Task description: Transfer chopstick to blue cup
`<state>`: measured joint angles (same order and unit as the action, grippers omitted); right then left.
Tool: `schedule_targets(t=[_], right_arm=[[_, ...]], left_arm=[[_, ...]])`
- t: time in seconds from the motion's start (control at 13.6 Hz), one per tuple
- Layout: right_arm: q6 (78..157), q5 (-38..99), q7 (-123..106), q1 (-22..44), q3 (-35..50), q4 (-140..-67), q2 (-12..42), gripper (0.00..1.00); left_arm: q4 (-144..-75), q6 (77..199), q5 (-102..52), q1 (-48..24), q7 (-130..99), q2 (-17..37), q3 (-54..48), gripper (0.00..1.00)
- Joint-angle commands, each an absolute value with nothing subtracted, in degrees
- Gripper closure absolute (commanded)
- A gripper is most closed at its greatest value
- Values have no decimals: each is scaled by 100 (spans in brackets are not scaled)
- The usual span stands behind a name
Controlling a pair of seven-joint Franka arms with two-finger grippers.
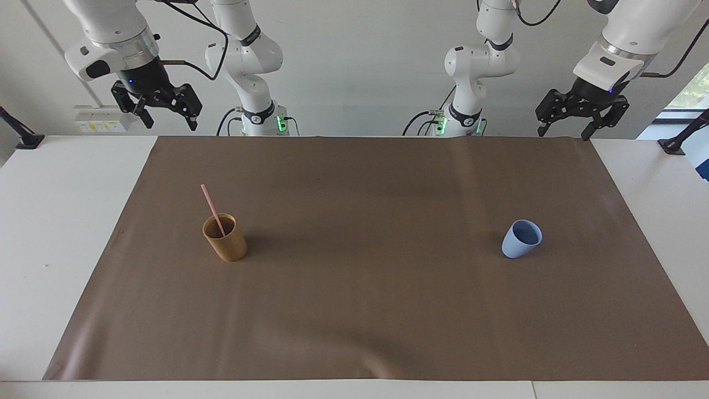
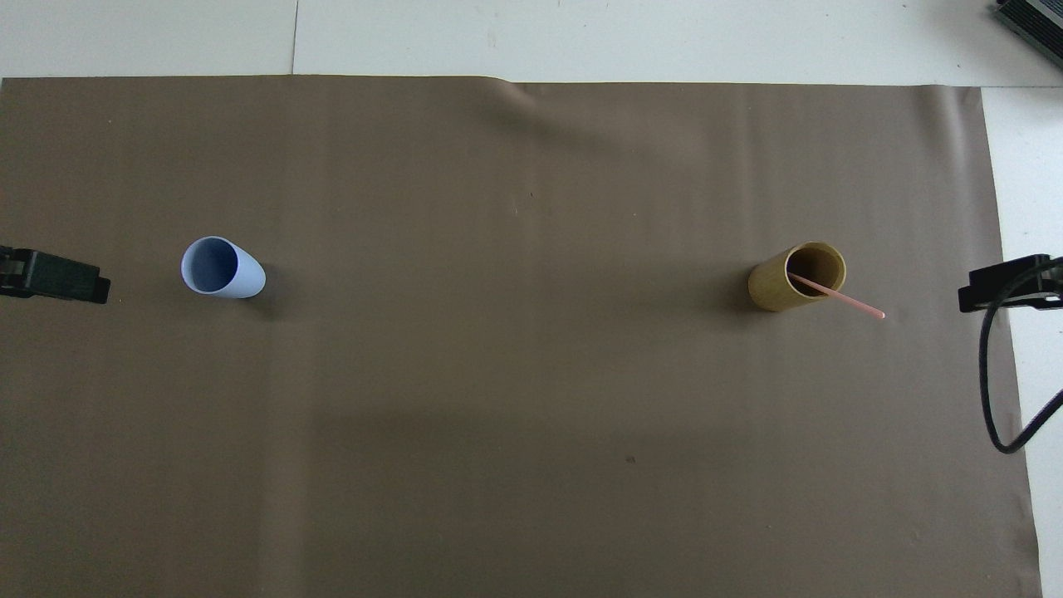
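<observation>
Chopstick [image 1: 212, 209]: leaning in tan cup [image 1: 226, 239], frame's left-centre.
Blue cup [image 1: 521, 239]: upright, right-centre.
Left gripper [image 1: 580, 126]: spread, upper right.
Right gripper [image 1: 164, 115]: spread, upper left.

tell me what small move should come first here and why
Probably bring the right gripper down over the chopstick. It stands leaning in the brown cup at the right arm's end of the mat, its top sticking out above the rim. Both grippers are open and raised off the mat. The blue cup, at the left gripper's end, holds nothing.
</observation>
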<state>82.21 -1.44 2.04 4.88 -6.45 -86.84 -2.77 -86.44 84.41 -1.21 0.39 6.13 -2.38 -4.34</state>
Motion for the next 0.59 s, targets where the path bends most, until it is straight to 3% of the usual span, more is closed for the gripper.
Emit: schedule_targets(t=[0.0,0.52], right_arm=[[8218,-132,325,466,-615,-8824,-404,0],[8218,-132,352,475,-615,-8824,-404,0]], left_arm=[[-8569,8332,-9,44,545,-220,-466,0],[-8569,8350,-9,18,475,-228,-475,0]])
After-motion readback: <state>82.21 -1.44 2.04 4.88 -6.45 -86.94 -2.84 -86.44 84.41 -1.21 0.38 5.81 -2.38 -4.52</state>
